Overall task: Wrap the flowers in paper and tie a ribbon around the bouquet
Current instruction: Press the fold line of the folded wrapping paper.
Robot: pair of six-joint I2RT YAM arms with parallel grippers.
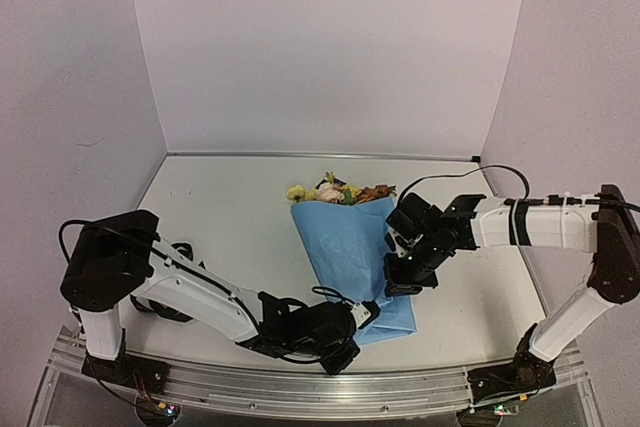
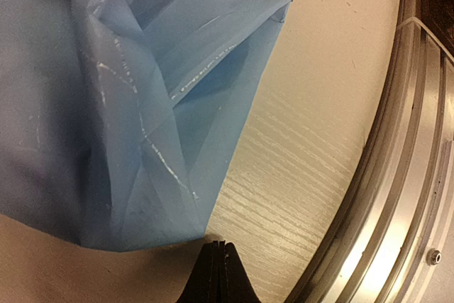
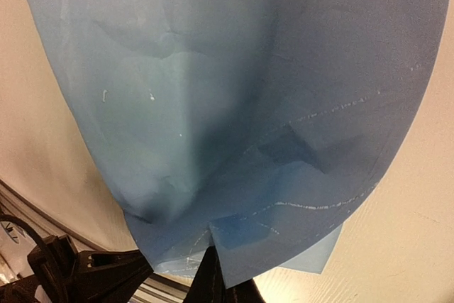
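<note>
- Left fingers (image 2: 210,276) clenched, nothing visible between them, just beside the narrow end of the bouquet (image 1: 350,247) lying on the bench (image 1: 220,207).
- Right fingers (image 3: 210,278) clenched at the edge of the paper (image 3: 213,104); whether they grip it is unclear.
- Paper likely light and crushable: pinch the folded overlap, not the fragile flowers (image 1: 335,192).

The bouquet (image 1: 350,247) lies on the surface (image 1: 220,217) near its middle, with its wide end toward the back wall and its narrow end toward the near edge. The flowers (image 1: 335,190) stick out of the far end. The left claw (image 1: 368,313) sits at the bouquet's near end, just beside its corner. A rail (image 1: 300,387) runs along the surface's near edge. The right claw (image 1: 398,282) meets the bouquet's right edge, partway along.
</note>
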